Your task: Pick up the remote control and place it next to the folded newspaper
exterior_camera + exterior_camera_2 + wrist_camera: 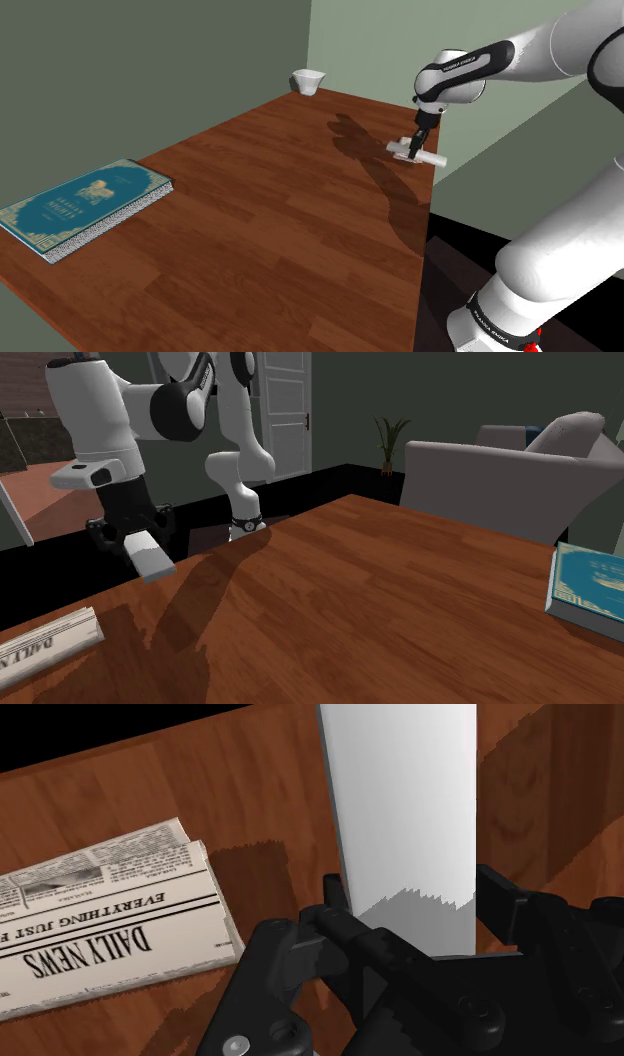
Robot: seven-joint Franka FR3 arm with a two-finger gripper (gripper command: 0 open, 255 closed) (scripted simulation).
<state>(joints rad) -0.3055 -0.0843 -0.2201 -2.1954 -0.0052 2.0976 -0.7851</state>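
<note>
so, the white remote control is pinched around its middle by the pincer and held clear of the counter, near the folded newspaper, presumably so it can be set down alongside.

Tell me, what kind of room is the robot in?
Most likely a living room in a house. There is a grey armchair, a potted plant, a white door, and a folded newspaper on the wooden table.
</note>
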